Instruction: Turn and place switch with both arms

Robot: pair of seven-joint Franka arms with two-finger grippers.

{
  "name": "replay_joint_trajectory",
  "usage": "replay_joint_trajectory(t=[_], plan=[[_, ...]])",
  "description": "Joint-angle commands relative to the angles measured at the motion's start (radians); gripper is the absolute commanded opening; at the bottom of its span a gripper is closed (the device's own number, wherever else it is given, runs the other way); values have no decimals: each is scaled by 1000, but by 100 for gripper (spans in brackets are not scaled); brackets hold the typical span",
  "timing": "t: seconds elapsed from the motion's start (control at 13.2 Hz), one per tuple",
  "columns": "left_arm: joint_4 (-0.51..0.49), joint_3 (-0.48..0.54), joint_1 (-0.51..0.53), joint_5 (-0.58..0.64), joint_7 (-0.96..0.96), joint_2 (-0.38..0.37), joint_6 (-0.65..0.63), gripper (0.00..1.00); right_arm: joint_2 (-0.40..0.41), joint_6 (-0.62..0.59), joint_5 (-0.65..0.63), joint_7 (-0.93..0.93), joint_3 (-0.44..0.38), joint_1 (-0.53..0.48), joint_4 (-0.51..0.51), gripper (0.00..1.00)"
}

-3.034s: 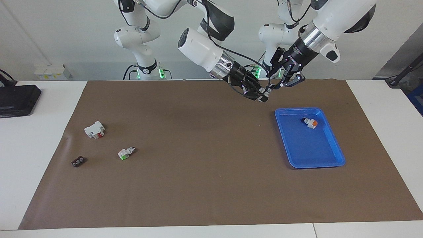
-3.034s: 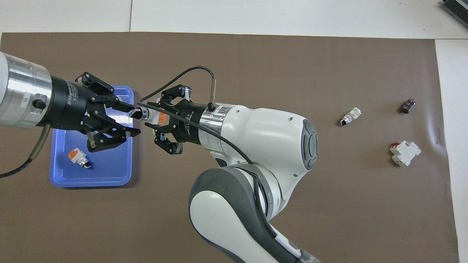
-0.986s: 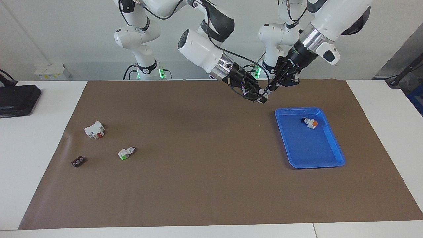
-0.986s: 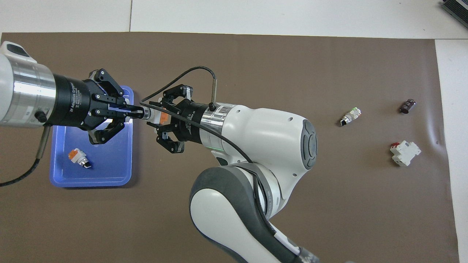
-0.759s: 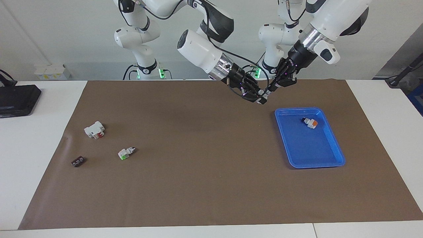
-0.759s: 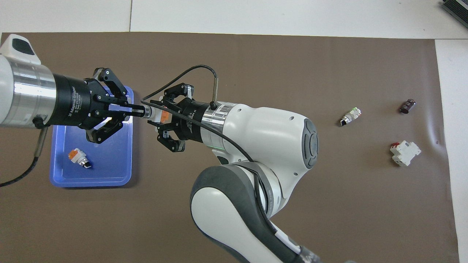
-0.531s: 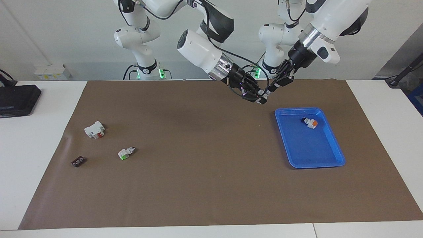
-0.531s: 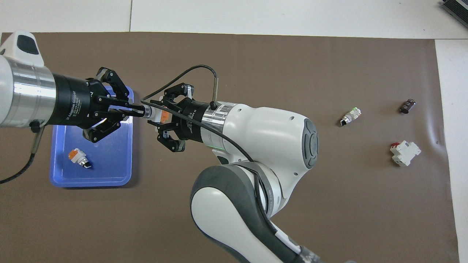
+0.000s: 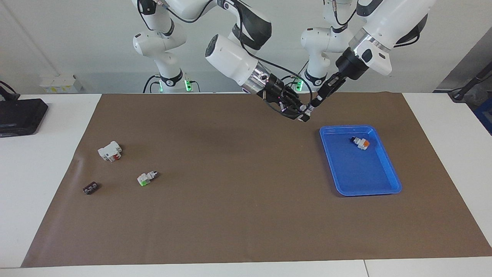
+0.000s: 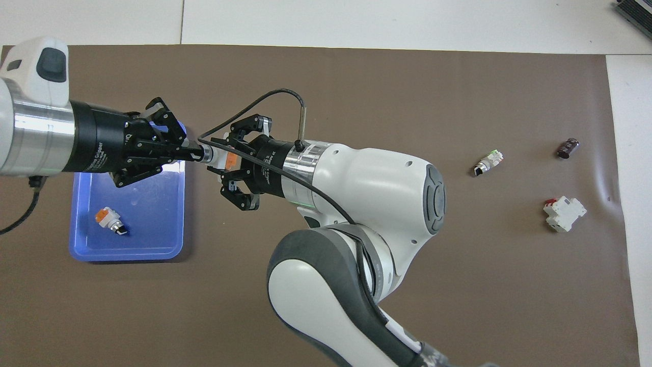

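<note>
Switch: the switch (image 10: 220,159), white with an orange face showing, is up in the air over the brown mat (image 9: 238,200), just beside the blue tray's (image 9: 388,161) edge, about midway between the table's front and back.
Right gripper: the right gripper (image 10: 224,162) comes in from the right arm's end and is closed on the switch's white and orange body.
Left gripper: the left gripper (image 10: 196,153) meets it tip to tip, pinching the switch's dark tip end; its fingertips are together on it.
Tray: it lies toward the left arm's end, with a twin switch (image 9: 360,142), orange face up, inside near its edge nearest the robots.
Second twin: another twin (image 9: 146,177), green face showing, lies on the mat toward the right arm's end.
Other parts: a white block with a red part (image 9: 110,151) lies nearer to the robots than that twin; a small black piece (image 9: 90,188) lies farther from them.
</note>
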Motion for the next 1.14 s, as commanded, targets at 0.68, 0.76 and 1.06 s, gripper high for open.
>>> replay_joint_trajectory(t=[0.68,0.76,1.06], plan=[[-83,0,-13,-134,701,-50,-20,0,-1,2,-1,-27,11,-1,2,0],[-100,0,-15,-134,747,-61,-29,0,-1,3,-1,-27,12,-1,2,0],[-157,2,-15,-134,902,-94,-57,0,-1,2,-3,-27,12,-1,2,0]])
